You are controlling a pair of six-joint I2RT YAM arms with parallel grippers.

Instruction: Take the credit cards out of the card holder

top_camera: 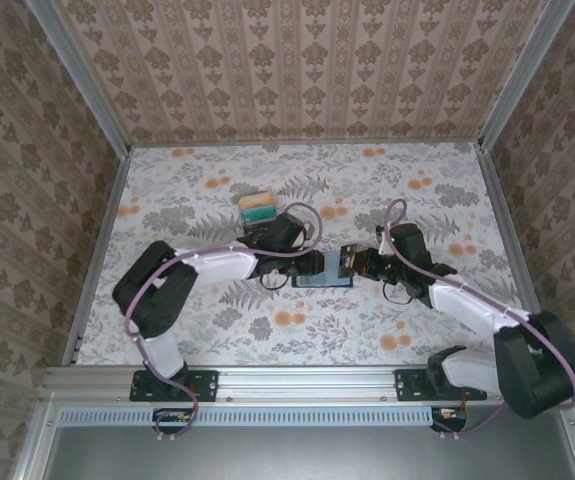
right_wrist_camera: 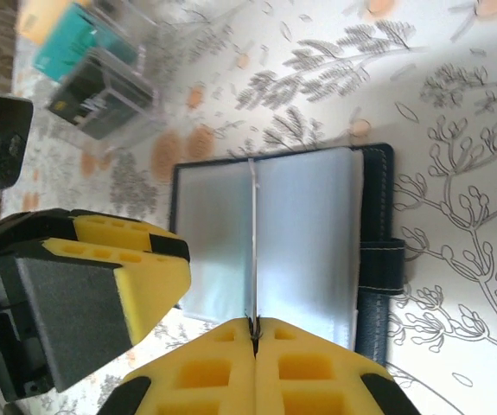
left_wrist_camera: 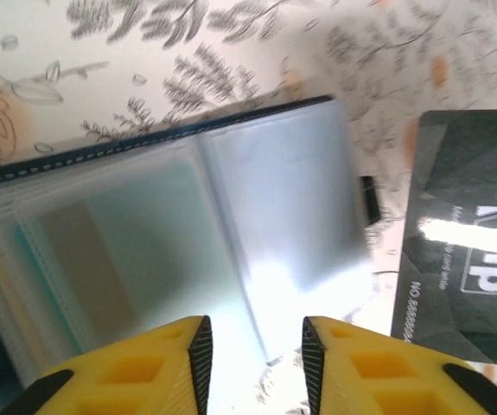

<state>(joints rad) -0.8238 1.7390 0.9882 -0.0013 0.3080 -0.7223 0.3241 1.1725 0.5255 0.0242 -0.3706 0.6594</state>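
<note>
While right gripper (right_wrist_camera: 253,327) pinches a dark card (left_wrist_camera: 464,233) beside the card holder (right_wrist_camera: 309,242), left gripper (left_wrist_camera: 252,346) hangs part-open.

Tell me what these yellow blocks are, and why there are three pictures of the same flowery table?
You are looking at a robot with two arms, a left arm and a right arm, bolted to a flowery table. One picture looks down from above. The other two come from small cameras on each arm's wrist, so the yellow blocks are the fingers of that arm's own gripper. On the table lies an open card holder, like a tiny book with clear pockets. Further back stands a clear card rack with cards in it. The right gripper is shut on a dark card, which its own camera sees edge-on as a thin line. The left gripper is open above the holder's pockets.
</note>
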